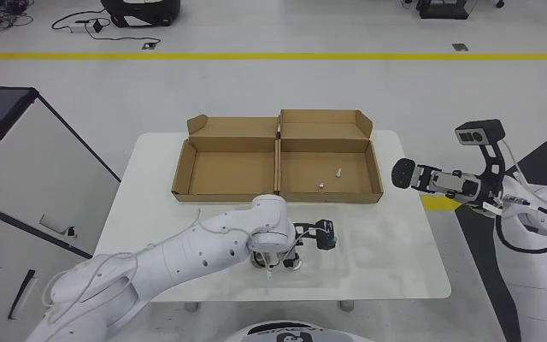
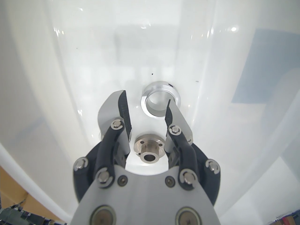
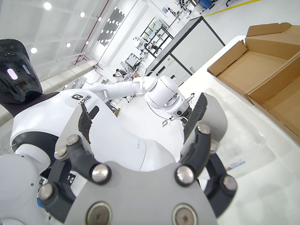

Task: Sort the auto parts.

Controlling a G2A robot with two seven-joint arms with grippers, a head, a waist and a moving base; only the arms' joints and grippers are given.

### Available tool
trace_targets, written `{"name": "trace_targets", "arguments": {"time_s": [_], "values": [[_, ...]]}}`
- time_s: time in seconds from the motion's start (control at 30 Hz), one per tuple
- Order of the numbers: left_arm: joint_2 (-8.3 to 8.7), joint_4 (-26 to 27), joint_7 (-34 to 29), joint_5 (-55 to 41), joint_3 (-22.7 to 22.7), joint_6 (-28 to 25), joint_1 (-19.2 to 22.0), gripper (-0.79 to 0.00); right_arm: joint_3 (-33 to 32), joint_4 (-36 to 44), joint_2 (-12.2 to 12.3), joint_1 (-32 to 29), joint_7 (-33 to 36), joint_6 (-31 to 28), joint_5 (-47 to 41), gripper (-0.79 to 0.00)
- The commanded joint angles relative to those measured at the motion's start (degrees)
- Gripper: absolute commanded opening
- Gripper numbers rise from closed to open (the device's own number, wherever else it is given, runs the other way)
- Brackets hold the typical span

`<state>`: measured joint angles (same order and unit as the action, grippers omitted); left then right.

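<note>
A silver ring (image 2: pixel 161 99) lies on the glossy white bottom of a clear tray (image 2: pixel 70 71). Closer to the wrist, a small flanged metal hub (image 2: pixel 149 149) stands with its bore facing up. My left gripper (image 2: pixel 145 99) hangs open just above both: the hub sits between the finger bases, and one fingertip overlaps the ring's rim. In the top view this gripper (image 1: pixel 291 256) is over the table's front middle. My right gripper (image 3: pixel 143 105) is open with nothing in it, held in the air beyond the table's right edge (image 1: pixel 419 175).
Two open cardboard boxes stand side by side at the back of the table, the left box (image 1: pixel 226 175) bare inside. The right box (image 1: pixel 308 171) holds a small white part (image 1: pixel 340 171) and a tiny part (image 1: pixel 320 183). Bare white tabletop (image 1: pixel 393 248) lies at the front right.
</note>
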<state>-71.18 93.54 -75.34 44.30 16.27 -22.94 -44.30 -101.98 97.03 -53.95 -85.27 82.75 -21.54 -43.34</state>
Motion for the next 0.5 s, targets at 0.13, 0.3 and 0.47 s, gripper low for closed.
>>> {"name": "trace_targets", "arguments": {"time_s": [0.13,0.3,0.47], "values": [[-0.07,-0.41,0.31,1.01,0.11,-0.06,-0.52,-0.440,0.00,0.00,0.00,0.00,0.00,0.00,0.00,0.000],[-0.24,-0.60,0.57,1.58,0.10,-0.03,-0.98,-0.449,0.00,0.00,0.00,0.00,0.00,0.00,0.00,0.000],[-0.34,-0.99,0.33,2.13,0.17,-0.15,-1.28,-0.453,0.00,0.00,0.00,0.00,0.00,0.00,0.00,0.000]]}}
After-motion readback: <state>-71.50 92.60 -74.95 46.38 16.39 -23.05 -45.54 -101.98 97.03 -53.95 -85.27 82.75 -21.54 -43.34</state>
